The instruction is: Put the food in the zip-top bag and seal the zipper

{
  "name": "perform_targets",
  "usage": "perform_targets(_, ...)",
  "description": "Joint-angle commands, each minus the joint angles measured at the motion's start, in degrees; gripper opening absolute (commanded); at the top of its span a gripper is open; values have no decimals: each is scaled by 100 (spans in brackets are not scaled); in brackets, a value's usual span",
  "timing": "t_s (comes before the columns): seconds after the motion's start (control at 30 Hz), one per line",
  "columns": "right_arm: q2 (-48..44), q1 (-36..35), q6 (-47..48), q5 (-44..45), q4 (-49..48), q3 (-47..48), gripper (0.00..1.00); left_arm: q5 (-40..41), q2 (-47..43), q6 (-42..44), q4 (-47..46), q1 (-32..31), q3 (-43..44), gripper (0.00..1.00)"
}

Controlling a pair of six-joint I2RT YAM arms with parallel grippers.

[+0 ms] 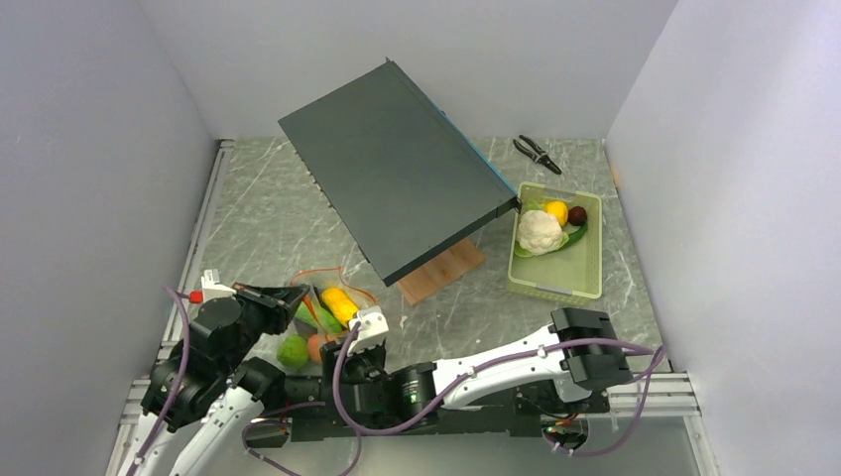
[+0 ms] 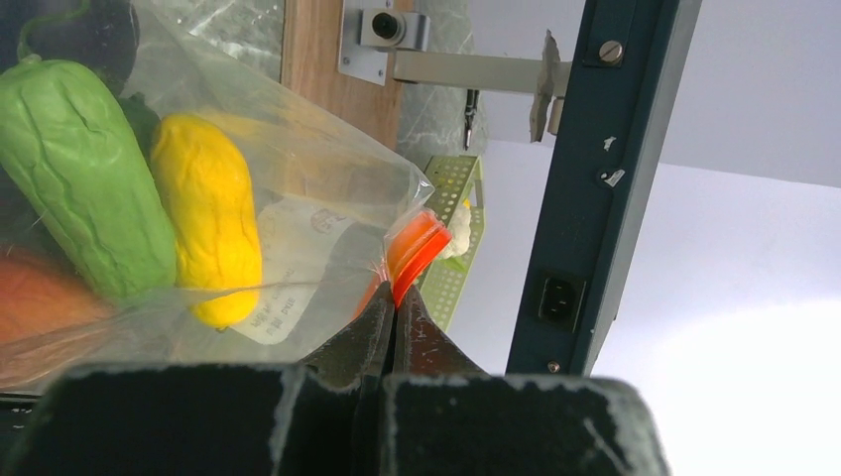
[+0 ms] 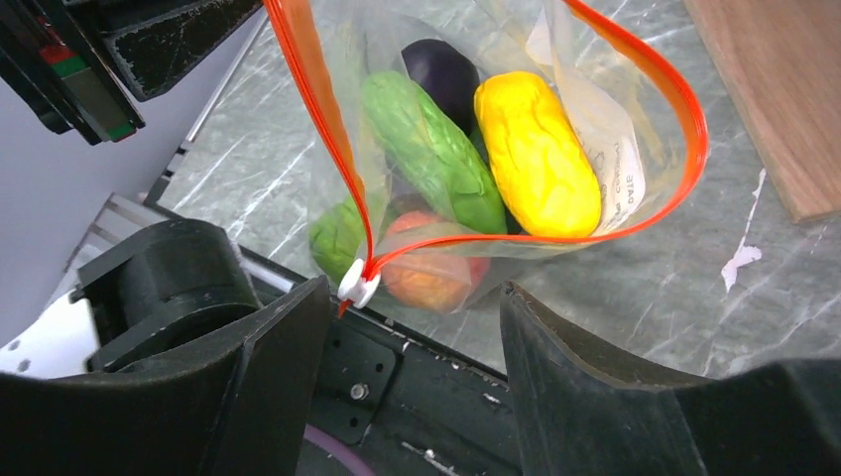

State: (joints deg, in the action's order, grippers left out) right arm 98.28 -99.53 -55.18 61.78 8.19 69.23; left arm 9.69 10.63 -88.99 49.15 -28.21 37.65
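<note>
The zip-top bag (image 3: pixel 595 159) lies on the table near the arm bases, its mouth open in a wide loop. It also shows in the top view (image 1: pixel 319 315). Inside are a dark eggplant (image 3: pixel 441 69), a green piece (image 3: pixel 431 149), a yellow piece (image 3: pixel 536 149), an orange (image 3: pixel 431 276) and a lime (image 3: pixel 335 236). The zipper (image 3: pixel 317 109) has a white slider (image 3: pixel 357 283) at one end. My right gripper (image 3: pixel 412 297) is open, and the slider is just by its left finger. My left gripper (image 2: pixel 395 307) is shut on the zipper (image 2: pixel 417 248) between its ends. A cauliflower (image 1: pixel 540 231) and a yellow piece (image 1: pixel 556 211) lie in the green tray (image 1: pixel 555 280).
A large dark flat box (image 1: pixel 397 178) leans tilted over the middle of the table, propped on a wooden block (image 1: pixel 442 271). Black pliers (image 1: pixel 537 153) lie at the back right. White walls close in both sides. The left arm's body (image 3: pixel 99 59) is close beside the bag.
</note>
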Motion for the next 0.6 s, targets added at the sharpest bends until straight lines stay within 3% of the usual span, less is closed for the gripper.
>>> perform_targets(0.0,-55,1,-452,-247,512,279,67,268,-14,180,116,20,314,0)
perform_targets(0.1,-61,168,23,-732,-359,3,66,302,-32,179,102,17,337,0)
perform_targets(0.4,390,452,686,-738,-614,513,61,222,-31,118,93,22,357,0)
perform_targets(0.47,452,550,739,-772,-500,615,51,196,-54,80,58,20,328,0)
perform_targets(0.57,390,582,1252,-598,-931,454,19,200,-140,45,21,21,295,0)
